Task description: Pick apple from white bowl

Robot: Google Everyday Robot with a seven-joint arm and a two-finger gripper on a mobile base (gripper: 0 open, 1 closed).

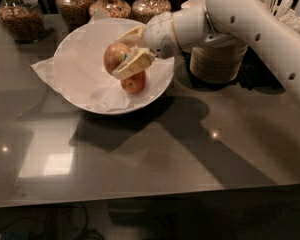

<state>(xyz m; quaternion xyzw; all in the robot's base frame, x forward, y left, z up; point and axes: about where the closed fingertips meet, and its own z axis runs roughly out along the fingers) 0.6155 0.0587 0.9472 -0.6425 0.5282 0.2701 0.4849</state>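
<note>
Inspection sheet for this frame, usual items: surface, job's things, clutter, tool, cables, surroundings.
Surface: dark glossy tabletop with bright light reflections.
Job's things: apple held between the fingers of the tool, over the white bowl; the bowl is lined with crumpled paper.
Clutter: redder apple lying in the bowl; jars of brown contents behind it; stack of cream bowls beside it, partly behind the arm.
Tool: shut on the apple, above the redder apple.
Cables: dark ones below the table edge, bottom left.
Surroundings: dark behind the jars.
</note>
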